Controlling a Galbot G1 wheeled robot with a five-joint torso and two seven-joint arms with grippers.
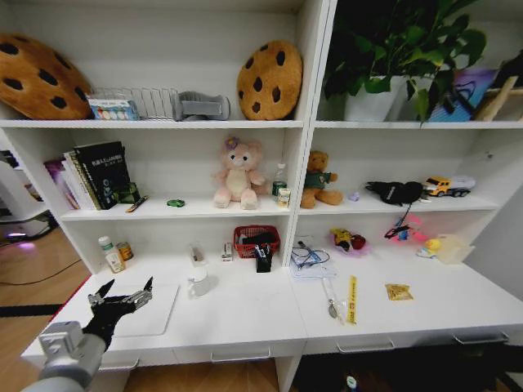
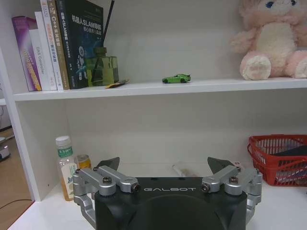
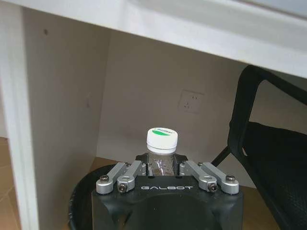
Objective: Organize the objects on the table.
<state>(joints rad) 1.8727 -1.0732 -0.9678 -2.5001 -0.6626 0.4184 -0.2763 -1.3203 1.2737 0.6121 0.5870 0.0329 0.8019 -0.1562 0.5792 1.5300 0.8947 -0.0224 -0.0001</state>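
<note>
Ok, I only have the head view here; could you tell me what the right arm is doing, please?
Observer: The right gripper is shut on a clear bottle with a white cap, low down beside a black chair.
Operator: Thanks. What is the small green thing on the middle shelf?
Observer: It is the green toy car, standing between the books and the pink plush bear.
Operator: And are the left gripper's fingers open?
Observer: Yes, the left gripper is open and empty, facing the shelf unit.
</note>
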